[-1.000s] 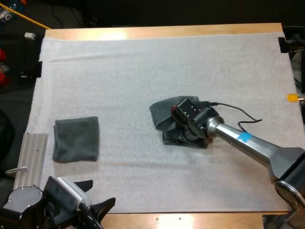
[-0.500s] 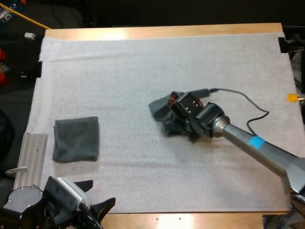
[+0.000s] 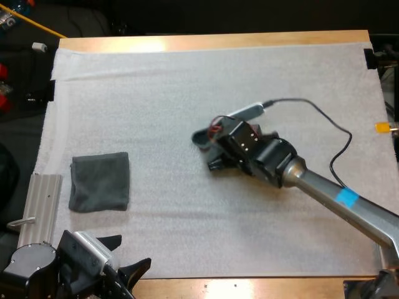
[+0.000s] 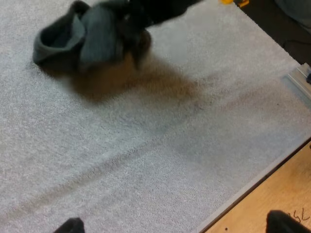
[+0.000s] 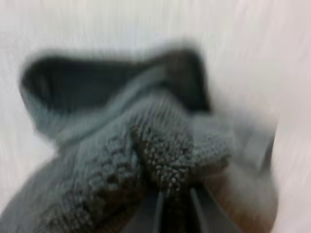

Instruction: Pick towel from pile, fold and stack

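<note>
A crumpled dark grey-green towel (image 3: 201, 137) hangs bunched at the mat's middle, and my right gripper (image 3: 218, 159) is shut on it. In the right wrist view a ridge of the crumpled towel (image 5: 160, 160) is pinched in my right gripper (image 5: 170, 208). A folded towel (image 3: 100, 181) lies flat at the mat's left. My left gripper (image 3: 128, 274) stands open over the near table edge, well apart from both towels. The left wrist view has the crumpled towel (image 4: 82, 34) far off, casting a shadow on the mat, and my left gripper (image 4: 177, 228) with its fingertips (image 4: 70, 226) wide apart.
A ribbed metal rail (image 3: 40, 208) lies beside the mat's left edge, near the folded towel. The white mat (image 3: 187, 81) spreads bare behind and to the right of the towels. The wooden table edge (image 4: 272, 194) runs just in front of my left gripper.
My right gripper has moved up and toward the far left with the crumpled towel, which is now more bunched and partly off the mat. The left arm and folded towel have not moved.
</note>
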Robot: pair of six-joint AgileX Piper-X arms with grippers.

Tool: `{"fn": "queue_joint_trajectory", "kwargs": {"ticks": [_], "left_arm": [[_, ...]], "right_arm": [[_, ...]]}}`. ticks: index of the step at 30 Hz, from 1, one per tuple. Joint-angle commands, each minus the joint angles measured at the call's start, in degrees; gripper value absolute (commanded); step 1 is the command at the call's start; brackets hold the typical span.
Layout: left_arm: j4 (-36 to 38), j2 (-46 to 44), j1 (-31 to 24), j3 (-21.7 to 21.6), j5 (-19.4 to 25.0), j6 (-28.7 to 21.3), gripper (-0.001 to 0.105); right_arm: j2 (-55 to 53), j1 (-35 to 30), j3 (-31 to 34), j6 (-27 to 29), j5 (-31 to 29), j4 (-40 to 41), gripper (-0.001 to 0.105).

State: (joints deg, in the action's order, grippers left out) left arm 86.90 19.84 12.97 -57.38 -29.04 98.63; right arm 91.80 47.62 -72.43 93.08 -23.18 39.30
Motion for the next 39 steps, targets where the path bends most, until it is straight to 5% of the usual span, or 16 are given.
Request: {"fn": "queue_joint_trajectory", "kwargs": {"ticks": [1, 10, 16, 23, 30, 33, 37, 39], "left_arm": [[0.58, -0.05, 0.20, -0.32, -0.38, 0.34, 0.069], [0.58, -0.05, 0.20, -0.32, -0.38, 0.34, 0.069], [0.58, -0.05, 0.20, -0.32, -0.38, 0.34, 0.069], [0.58, -0.05, 0.20, -0.32, -0.38, 0.34, 0.069], [0.58, -0.05, 0.20, -0.32, -0.38, 0.34, 0.069], [0.58, -0.05, 0.20, -0.32, -0.38, 0.34, 0.069], [0.58, -0.05, 0.20, -0.32, -0.38, 0.34, 0.069], [0.58, -0.05, 0.20, -0.32, -0.38, 0.34, 0.069]], "right_arm": [[-1.93, 0.19, -2.40, 2.28, -3.41, -2.46, 0.000], [-2.78, -1.33, -15.29, 4.77, -3.75, -0.87, 0.000], [-2.23, 1.28, -11.05, 0.78, -0.61, 8.11, 0.000], [-1.87, 7.23, -2.66, -1.31, 6.20, 8.01, 0.000], [-1.87, 13.13, -1.39, -1.70, 12.12, 7.44, 0.002], [-1.87, 14.17, -1.39, -2.34, 13.54, 7.61, 0.020], [-2.17, 14.28, -1.39, -4.55, 14.15, 8.68, 0.062], [-2.32, 14.28, -1.39, -4.59, 12.65, 9.35, 0.069]]}}
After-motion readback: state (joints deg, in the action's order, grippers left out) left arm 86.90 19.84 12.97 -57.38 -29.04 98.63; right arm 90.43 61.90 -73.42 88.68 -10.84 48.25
